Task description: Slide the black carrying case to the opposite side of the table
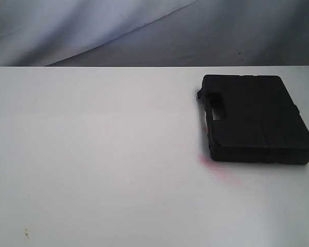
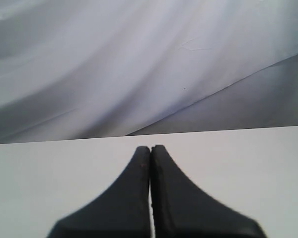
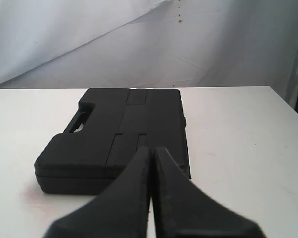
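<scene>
Looking across the table point(image 1: 92, 154), we see a broad, plain white top that fills most of the exterior view. Its far edge runs as a straight line against a grey-white cloth backdrop point(image 1: 144, 31) that hangs in long, soft folds.

The black carrying case point(image 1: 255, 119) lies flat and closed on the right part of the table in that view, nearer the far edge than the near one. Its handle cut-out point(image 1: 212, 105) faces left. A faint pink-red smear point(image 1: 216, 167) marks the white surface just beside the case's near left corner. A few tiny dark specks point(image 1: 26, 232) sit close to the table's near left corner.

In the left wrist view we find the left gripper point(image 2: 150, 148) with its black jaws pressed together, holding nothing. It sits over bare white table top, with the folded cloth beyond.

In the right wrist view the right gripper point(image 3: 152, 148) is likewise closed tight and empty. Its tips point at the near side of the case, but they do not touch it.
</scene>
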Robot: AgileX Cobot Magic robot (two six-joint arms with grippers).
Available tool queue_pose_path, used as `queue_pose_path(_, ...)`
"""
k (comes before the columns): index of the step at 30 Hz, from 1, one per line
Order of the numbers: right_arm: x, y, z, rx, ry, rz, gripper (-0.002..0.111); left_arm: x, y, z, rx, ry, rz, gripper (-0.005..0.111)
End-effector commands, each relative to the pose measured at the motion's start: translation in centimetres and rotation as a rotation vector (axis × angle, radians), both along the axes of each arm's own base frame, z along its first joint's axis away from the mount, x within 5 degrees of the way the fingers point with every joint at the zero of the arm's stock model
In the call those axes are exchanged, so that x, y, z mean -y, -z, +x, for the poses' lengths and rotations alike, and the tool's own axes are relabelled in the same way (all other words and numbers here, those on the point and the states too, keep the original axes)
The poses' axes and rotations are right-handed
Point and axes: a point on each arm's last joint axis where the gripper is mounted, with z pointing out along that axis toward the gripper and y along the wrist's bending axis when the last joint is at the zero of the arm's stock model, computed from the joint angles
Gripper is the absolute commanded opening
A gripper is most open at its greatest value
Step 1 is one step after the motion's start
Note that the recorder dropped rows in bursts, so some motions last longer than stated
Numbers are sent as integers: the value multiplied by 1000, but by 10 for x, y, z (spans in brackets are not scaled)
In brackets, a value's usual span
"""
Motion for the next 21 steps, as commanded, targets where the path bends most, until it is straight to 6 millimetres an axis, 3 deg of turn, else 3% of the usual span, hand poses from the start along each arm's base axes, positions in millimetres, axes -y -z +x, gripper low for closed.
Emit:
queue_pose_path(1,0,1,0,2,4,-1,0,0,0,0,9,-2,-2,0)
queue_pose_path(16,0,0,0,6,2,20,0,0,0,0,9,-2,-2,0)
queue_pose_path(19,0,-17,1,187,6,91,0,0,0,0,9,-2,-2,0)
queue_pose_path(21,3,-34,-1,350,23,258,0,0,0,0,9,-2,-2,0)
